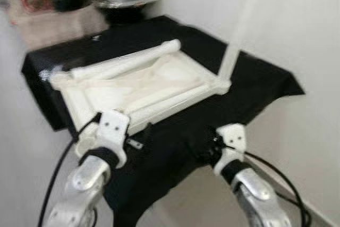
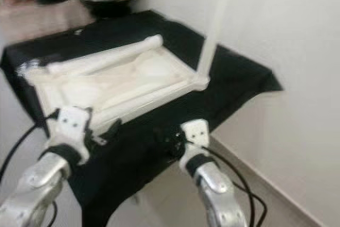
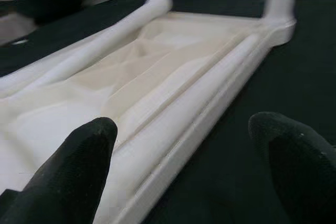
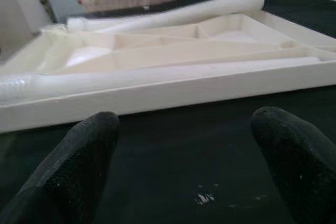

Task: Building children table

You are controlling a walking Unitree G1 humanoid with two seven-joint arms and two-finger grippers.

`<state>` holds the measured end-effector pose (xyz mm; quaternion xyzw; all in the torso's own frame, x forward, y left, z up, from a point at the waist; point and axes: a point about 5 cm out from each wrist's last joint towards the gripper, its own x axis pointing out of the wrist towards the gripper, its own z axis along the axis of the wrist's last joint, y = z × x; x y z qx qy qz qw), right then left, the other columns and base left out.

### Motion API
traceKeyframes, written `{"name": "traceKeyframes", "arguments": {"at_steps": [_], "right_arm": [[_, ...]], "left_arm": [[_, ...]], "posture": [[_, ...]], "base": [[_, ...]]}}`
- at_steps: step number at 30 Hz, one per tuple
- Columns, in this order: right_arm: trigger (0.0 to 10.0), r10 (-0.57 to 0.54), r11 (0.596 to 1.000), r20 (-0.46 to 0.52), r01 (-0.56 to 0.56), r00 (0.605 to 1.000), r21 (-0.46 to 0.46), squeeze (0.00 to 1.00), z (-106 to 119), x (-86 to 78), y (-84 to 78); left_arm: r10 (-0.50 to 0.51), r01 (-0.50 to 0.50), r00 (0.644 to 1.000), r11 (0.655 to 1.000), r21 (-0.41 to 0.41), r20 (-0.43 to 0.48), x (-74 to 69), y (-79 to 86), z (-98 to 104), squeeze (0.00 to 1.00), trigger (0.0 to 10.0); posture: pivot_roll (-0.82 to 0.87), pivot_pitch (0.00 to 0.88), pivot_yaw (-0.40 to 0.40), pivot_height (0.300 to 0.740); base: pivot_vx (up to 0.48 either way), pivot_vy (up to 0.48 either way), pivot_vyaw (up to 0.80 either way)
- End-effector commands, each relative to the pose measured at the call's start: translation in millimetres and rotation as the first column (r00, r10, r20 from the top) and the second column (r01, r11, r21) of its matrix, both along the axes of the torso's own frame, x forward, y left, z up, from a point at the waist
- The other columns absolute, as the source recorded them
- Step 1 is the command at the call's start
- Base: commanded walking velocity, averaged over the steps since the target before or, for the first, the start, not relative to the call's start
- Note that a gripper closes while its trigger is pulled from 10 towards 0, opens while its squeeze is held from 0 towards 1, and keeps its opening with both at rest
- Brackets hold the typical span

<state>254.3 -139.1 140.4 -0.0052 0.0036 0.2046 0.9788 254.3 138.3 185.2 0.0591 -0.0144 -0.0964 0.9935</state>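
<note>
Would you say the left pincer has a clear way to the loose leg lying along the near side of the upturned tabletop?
Probably yes: the left pincer is open, right at the tabletop's near edge, with the loose leg just ahead and nothing between.

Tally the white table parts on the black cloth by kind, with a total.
Upside-down tabletop: 1
Legs lying loose on the tabletop: 3, two far ones and near one
Legs standing upright at a corner: 1
Total: 5
</note>
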Motion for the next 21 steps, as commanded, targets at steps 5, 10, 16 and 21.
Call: {"name": "traceKeyframes", "arguments": {"at_steps": [5, 10, 16, 21], "right_arm": [[10.0, 0.018, 0.999, 0.018, -0.017, 1.000, -0.046, 0.00, 4, 6.1, 0.4], [10.0, 0.013, 0.998, 0.028, -0.011, 1.000, -0.059, 0.00, 7, 9.7, -1.3], [10.0, 0.021, 0.998, 0.037, -0.019, 0.999, -0.065, 0.00, 13, 13.6, 2.2], [10.0, 0.034, 0.997, 0.028, -0.032, 0.999, -0.071, 0.00, 11, 10.6, 3.8]], "left_arm": [[0.208, -0.220, 0.958, 0.974, -0.043, -0.198, 12.8, 25.6, -20, 0.00, 10.0], [0.221, -0.241, 0.940, 0.969, -0.049, -0.259, 17.0, 29.7, -28, 0.00, 10.0], [0.175, -0.225, 0.919, 0.968, -0.106, -0.353, 37.7, 20.5, -36, 0.00, 10.0], [0.131, -0.209, 0.902, 0.966, -0.151, -0.411, 43.3, 15.1, -41, 0.00, 10.0]], "posture": [[0.03, 0.077, 0.027, 0.740], [0.03, 0.082, 0.025, 0.740], [0.01, 0.099, 0.012, 0.740], [0.00, 0.105, 0.011, 0.740]], "base": [[0.000, 0.000, 0.00], [0.000, 0.000, 0.00], [0.000, 0.000, 0.00], [0.000, 0.000, 0.00]]}}
